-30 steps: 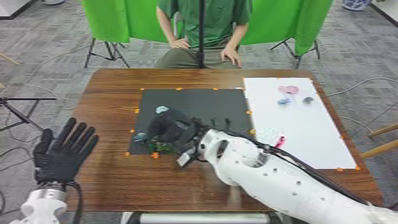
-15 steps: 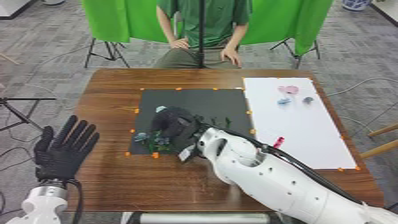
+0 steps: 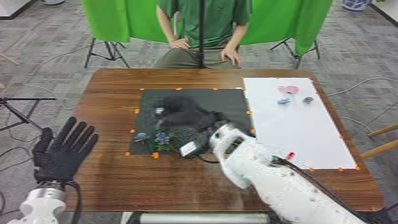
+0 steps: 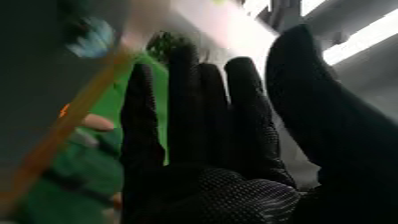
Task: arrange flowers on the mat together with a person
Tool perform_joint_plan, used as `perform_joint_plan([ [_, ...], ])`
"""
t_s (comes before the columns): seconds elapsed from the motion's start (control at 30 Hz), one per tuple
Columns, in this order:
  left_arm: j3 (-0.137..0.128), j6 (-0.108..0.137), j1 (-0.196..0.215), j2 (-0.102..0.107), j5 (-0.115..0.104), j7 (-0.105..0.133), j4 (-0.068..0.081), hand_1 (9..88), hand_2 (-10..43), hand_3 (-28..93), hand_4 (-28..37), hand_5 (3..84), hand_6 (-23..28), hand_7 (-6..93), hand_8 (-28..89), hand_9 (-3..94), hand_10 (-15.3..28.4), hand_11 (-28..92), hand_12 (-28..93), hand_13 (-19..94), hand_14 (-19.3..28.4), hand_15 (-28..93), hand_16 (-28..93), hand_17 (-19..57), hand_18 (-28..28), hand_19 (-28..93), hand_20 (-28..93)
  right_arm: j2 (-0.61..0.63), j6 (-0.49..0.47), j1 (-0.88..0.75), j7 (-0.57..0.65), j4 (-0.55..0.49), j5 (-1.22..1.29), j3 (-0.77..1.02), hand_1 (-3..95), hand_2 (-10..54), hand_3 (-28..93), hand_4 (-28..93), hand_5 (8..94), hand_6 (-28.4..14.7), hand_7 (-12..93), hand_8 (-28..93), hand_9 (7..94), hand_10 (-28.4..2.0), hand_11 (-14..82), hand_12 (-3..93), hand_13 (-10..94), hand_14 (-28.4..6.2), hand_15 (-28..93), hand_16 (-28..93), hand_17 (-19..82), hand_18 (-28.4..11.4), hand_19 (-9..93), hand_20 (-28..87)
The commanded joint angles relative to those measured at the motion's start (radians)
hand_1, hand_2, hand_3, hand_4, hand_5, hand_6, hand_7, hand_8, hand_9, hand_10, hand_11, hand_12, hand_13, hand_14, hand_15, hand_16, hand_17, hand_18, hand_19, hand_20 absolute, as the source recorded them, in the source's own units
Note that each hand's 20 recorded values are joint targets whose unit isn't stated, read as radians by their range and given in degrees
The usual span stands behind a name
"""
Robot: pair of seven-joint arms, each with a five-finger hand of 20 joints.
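Near edge of the brown tabletop (image 3: 169,190) first: the left robot hand (image 3: 62,155) is held above the table, fingers partly open, beside the dark mat (image 3: 229,102), carrying nothing; we read it as waiting. At the mat's near-left corner we log two blue flowers, one by the left edge (image 3: 141,136) and a second (image 3: 163,137) just beside it, with green foliage (image 3: 184,134) close by. Farther over the mat is the right robot hand (image 3: 185,114). The right wrist view gives its fingers straight and its thumb well apart, so we record it as wide, with nothing we can make out in its grasp. A pale flower (image 3: 160,110) shows at its left side; whether they touch, we cannot tell. Toward the far end of the white sheet (image 3: 311,135) we find a pink flower (image 3: 289,90), a light blue flower (image 3: 284,101) and a grey-blue flower (image 3: 307,100), set near one another. Progress, our judgement: both surfaces bear flowers, so the arrangement looks partly done. If the dark mat is the target, its near-left cluster and the pale flower are down, and the three on the sheet are left to bring over; which surface is meant remains unconfirmed.
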Motion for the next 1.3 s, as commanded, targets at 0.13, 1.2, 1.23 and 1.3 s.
perform_joint_plan([
  [0.13, -0.014, 0.010, 0.037, -0.016, 0.006, -0.010, -0.009, 24.1, 11.5, 70, -28.3, 43.7, 5.7, 9.1, -9, 40.2, 14.1, 15, 8, 29, 14.8, 28, -7, -2.8, 12.0, 26, 11, 0.152, -0.084, -0.165, 0.059, -0.074, 0.425, 0.322, 39.7, -7.2, 75, -26, 44.6, -1.4, 19, -14, 43.2, -10.6, 4.9, 13.0, 32, -7.1, 8, 13, 20, -9.1, 8, 23],
  [1.2, -0.006, 0.000, 0.071, -0.010, -0.013, 0.050, -0.022, 24.2, 11.4, 70, -28.3, 43.7, 5.7, 9.0, -9, 40.0, 14.0, 15, 8, 29, 14.7, 28, -7, -2.8, 11.9, 25, 11, 0.255, 0.000, -0.667, -0.064, -0.200, 0.470, 0.899, 34.2, -8.4, 75, -24, 43.0, -2.2, 14, -11, 37.4, -10.4, 3.4, 8.7, 23, -5.8, 10, -6, 16, -6.0, 0, 16],
  [1.23, -0.006, 0.001, 0.071, -0.010, -0.013, 0.051, -0.022, 24.2, 11.3, 70, -28.3, 43.7, 5.7, 9.0, -9, 40.1, 14.0, 15, 8, 29, 14.7, 28, -7, -2.8, 11.9, 25, 11, 0.254, 0.006, -0.674, -0.065, -0.201, 0.466, 0.907, 34.3, -8.5, 75, -24, 43.0, -2.2, 14, -11, 37.4, -10.4, 3.4, 8.7, 23, -5.8, 10, -6, 16, -6.0, 0, 16],
  [1.3, -0.010, 0.002, 0.073, -0.015, -0.012, 0.051, -0.023, 24.2, 11.3, 70, -28.3, 43.7, 5.7, 9.0, -9, 40.1, 14.0, 15, 8, 29, 14.7, 28, -7, -2.8, 11.9, 25, 11, 0.251, 0.011, -0.682, -0.067, -0.200, 0.465, 0.922, 34.5, -8.6, 75, -24, 43.0, -2.2, 14, -11, 37.5, -10.4, 3.5, 8.7, 23, -5.8, 10, -6, 16, -6.0, 0, 16],
])
